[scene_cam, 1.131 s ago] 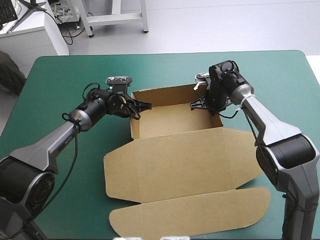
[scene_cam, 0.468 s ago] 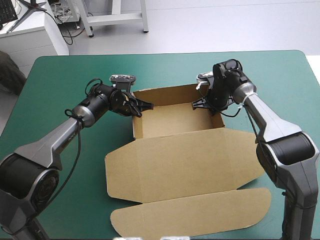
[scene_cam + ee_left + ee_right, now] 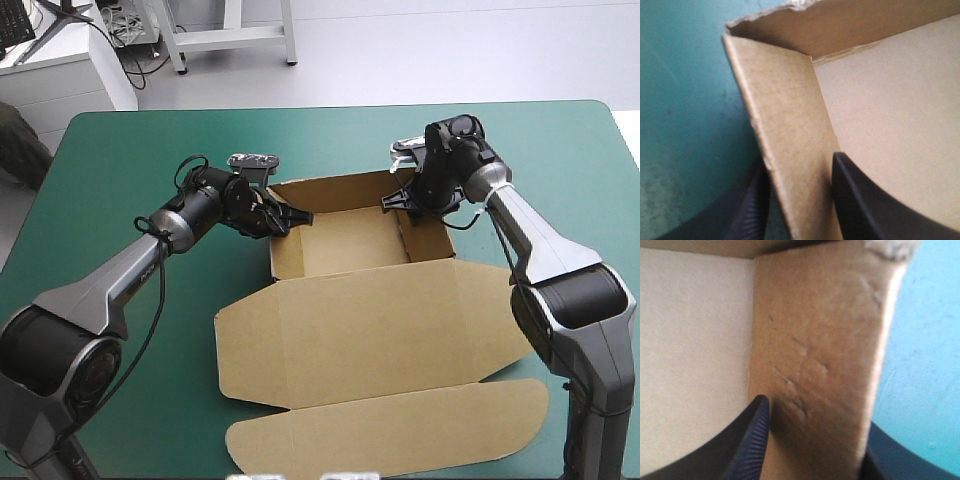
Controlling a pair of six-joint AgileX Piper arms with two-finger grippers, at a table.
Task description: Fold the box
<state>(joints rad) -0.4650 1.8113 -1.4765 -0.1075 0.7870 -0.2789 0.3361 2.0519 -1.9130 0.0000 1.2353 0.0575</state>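
Observation:
The brown box [image 3: 380, 320] stands as an open tray in the middle of the table. Its lid and rounded front flap [image 3: 400, 430] lie flat toward the near edge. My left gripper [image 3: 288, 216] is partly open around the box's left wall [image 3: 785, 125] near the far-left corner, with one black finger [image 3: 865, 205] inside the tray and the other outside. My right gripper [image 3: 400, 203] is partly open around the box's right wall [image 3: 825, 340] near the far-right corner, again with a finger [image 3: 752, 440] inside the tray.
The teal-green cover [image 3: 140, 150] shows on every side of the box, widest at the far left and far right. The flat flap reaches close to the table's near edge. The lid's right corner lies under my right arm.
Both grippers have opened partway around the walls. The whole box, lid included, has slid slightly right across the cover.

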